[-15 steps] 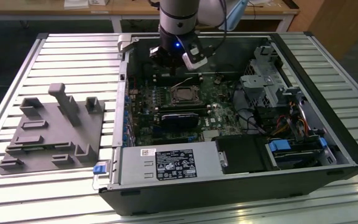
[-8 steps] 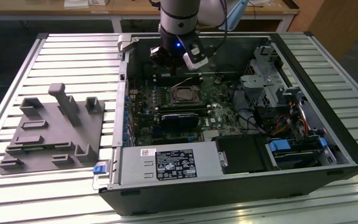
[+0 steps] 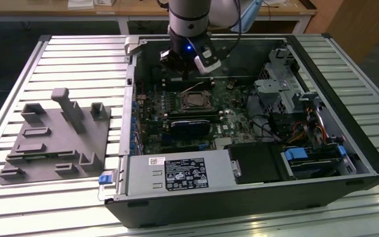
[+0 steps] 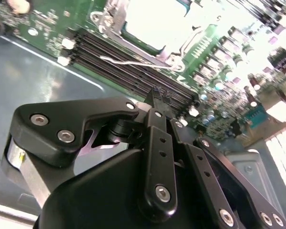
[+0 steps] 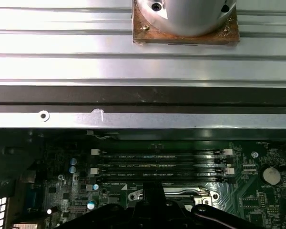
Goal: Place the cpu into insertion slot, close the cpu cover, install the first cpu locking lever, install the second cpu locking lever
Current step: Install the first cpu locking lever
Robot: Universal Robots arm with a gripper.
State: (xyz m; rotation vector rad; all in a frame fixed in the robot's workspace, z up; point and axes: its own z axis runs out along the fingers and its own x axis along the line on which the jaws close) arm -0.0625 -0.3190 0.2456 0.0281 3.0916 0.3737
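Observation:
The cpu (image 3: 193, 102) sits in its socket on the green motherboard inside the open computer case; in the second wrist view the cpu (image 4: 152, 19) is a bright square. The cpu cover (image 4: 178, 47) lies flat around it as a silvery frame. A thin wire locking lever (image 4: 133, 62) sticks out from the socket across the black memory slots (image 5: 157, 164). My gripper (image 3: 184, 79) hangs just above those slots, a little behind the socket. Its black fingertips (image 4: 156, 93) are together, shut on nothing.
The case's metal wall (image 5: 143, 119) runs close behind the gripper. A blue-topped card (image 3: 191, 127) lies in front of the socket, drive cages (image 3: 282, 84) and cables to the exterior view's right. A grey fixture plate (image 3: 51, 143) rests on the slatted table to the exterior view's left.

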